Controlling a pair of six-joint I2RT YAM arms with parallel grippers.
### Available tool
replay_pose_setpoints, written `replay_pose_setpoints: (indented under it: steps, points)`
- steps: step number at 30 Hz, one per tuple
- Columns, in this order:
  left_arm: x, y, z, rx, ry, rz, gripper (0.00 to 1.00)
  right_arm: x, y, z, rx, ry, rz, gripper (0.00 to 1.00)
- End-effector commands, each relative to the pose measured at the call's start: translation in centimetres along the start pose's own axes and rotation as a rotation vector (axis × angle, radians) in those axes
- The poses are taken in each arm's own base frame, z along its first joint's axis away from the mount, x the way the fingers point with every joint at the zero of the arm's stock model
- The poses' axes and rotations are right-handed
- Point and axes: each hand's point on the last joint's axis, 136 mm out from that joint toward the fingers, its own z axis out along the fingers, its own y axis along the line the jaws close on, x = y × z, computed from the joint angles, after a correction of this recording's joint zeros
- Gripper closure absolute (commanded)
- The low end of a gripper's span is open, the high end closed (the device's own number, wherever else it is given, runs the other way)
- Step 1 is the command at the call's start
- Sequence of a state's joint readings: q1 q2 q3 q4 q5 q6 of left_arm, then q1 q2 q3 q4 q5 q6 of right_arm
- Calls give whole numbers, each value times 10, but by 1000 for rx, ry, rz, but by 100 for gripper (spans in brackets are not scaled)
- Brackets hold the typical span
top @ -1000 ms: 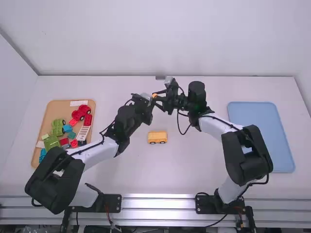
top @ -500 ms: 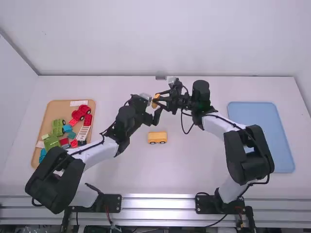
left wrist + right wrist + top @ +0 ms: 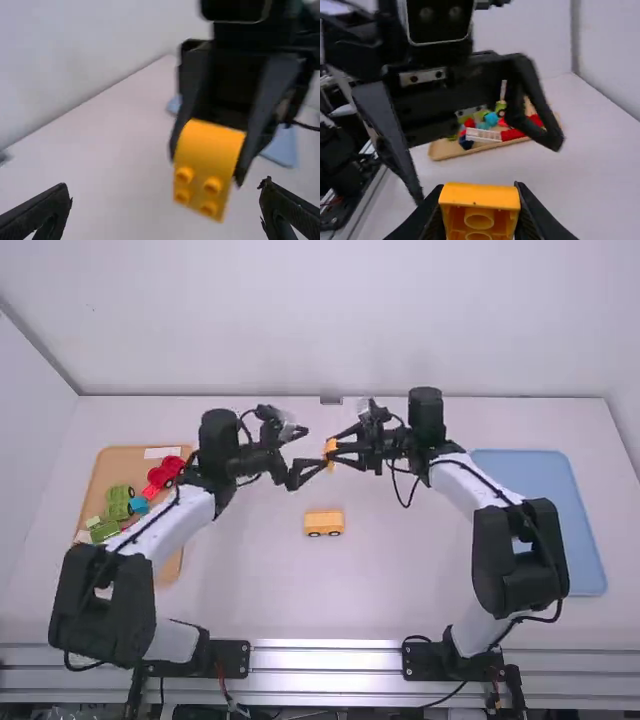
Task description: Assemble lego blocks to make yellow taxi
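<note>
Right now, as I read it, I'm at the handling stage before joining the parts: the upper piece of the taxi is in the air and the build below waits for it. My right pincer (image 3: 477, 201) has the small yellow block (image 3: 206, 152) clamped between its fingers, above the desk (image 3: 400, 580). My left pincer (image 3: 166, 187) is empty, its fingers spread wide and apart from the block, facing it. The wheeled yellow piece (image 3: 324, 525) sits on the desk between the arms, nearer to me than the pincers, and carries nothing on top. In the left wrist view I see the block's studs pointing towards that arm, while the right wrist view shows me its hollow underside, so I judge it's tipped on its side. The next move, I'd say, calls for turning it until the hollow side faces down, lining it up over the wheeled piece and pressing squarely. If I come down tilted, it could catch on one edge and push the wheeled piece rolling away, so I might steady that with the left pincer.
</note>
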State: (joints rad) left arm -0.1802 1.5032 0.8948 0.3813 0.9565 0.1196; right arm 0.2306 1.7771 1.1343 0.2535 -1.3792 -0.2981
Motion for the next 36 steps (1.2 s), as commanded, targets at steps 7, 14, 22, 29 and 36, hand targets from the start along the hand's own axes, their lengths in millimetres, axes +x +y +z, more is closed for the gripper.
replay_pose_setpoints:
  steps: [7,14,22,29,36]
  points:
    - [20,-50,0,417,-48,88,7,-24,21,0,-120,-47,-126,85]
    - [15,-53,3,422,-66,134,26,-23,24,4,-130,-44,-122,85]
    - [12,-48,1,409,-73,147,44,-23,22,2,-119,-43,-118,86]
    - [3,-57,7,433,-89,156,56,-22,21,5,-113,-38,-118,86]
    - [7,-51,8,399,-73,131,66,-21,17,3,-90,-34,-113,86]
